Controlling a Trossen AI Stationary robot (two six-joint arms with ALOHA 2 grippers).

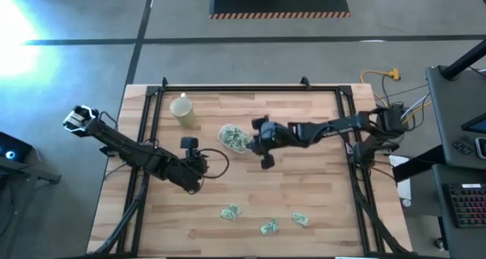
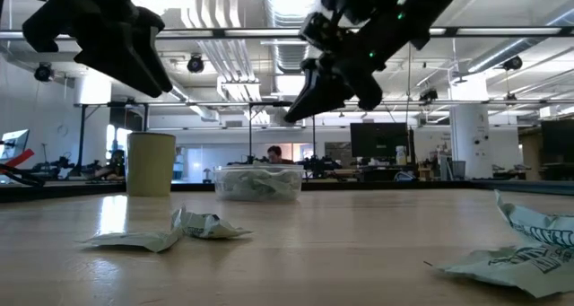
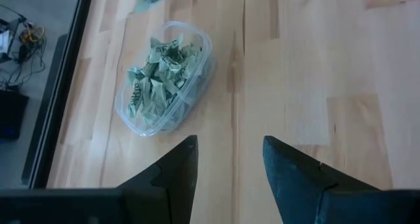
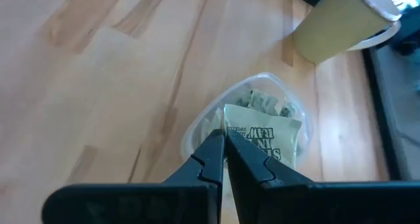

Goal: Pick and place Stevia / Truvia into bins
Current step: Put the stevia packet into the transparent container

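Paper sachet (image 4: 262, 133), green-and-white, is hanging pinched by one edge in my right gripper (image 4: 225, 145), jaws clamped tight on it. I'm holding it just above the clear tub (image 1: 233, 138), which is already sitting full of crumpled sachets near the middle of the table, beside the pale yellow cup (image 1: 182, 109).

Left gripper (image 3: 228, 159) is waiting with fingers spread and nothing between them, aimed at bare wood close to the tub.

Three loose sachets (image 1: 230, 212) are lying well apart from the tub along the near edge of the table (image 1: 319, 183), each wrinkled and puffed up.

Handling guess: these are feather-light, thin and floppy, so I'm expecting them to flutter on release and maybe cling to a fingertip. Paper is tearable but forgiving. Best hold looks like a raised crease or corner, nipped from above, since a flat packet is giving the fingers nothing. I'm judging the drop needs to be low over the rim.
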